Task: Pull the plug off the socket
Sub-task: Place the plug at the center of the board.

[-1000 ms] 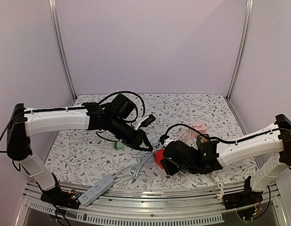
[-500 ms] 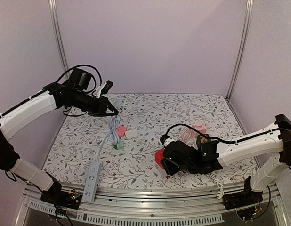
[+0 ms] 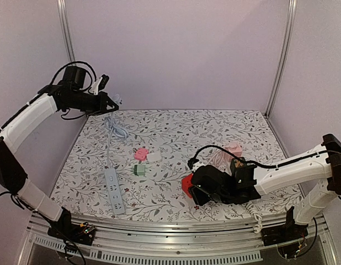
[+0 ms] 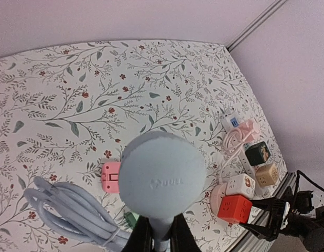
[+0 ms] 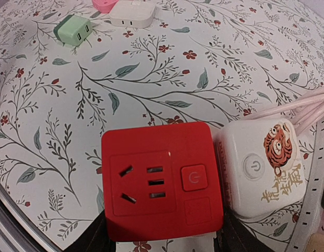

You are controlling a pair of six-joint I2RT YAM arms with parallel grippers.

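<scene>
Holds the grey plug clamped in the left end effector high over the far-left corner of the worktop, well clear of the red socket gripped tight by the right end effector as an anchor.

Plug lifted higher leftward, dragging power strip.

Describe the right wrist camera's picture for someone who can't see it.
A red socket cube fills the close-up, holes empty, between dark fingers at the bottom edge. A white tiger-print cube touches its right side; green adapter, white adapter and pink adapter lie beyond on floral cloth.
</scene>
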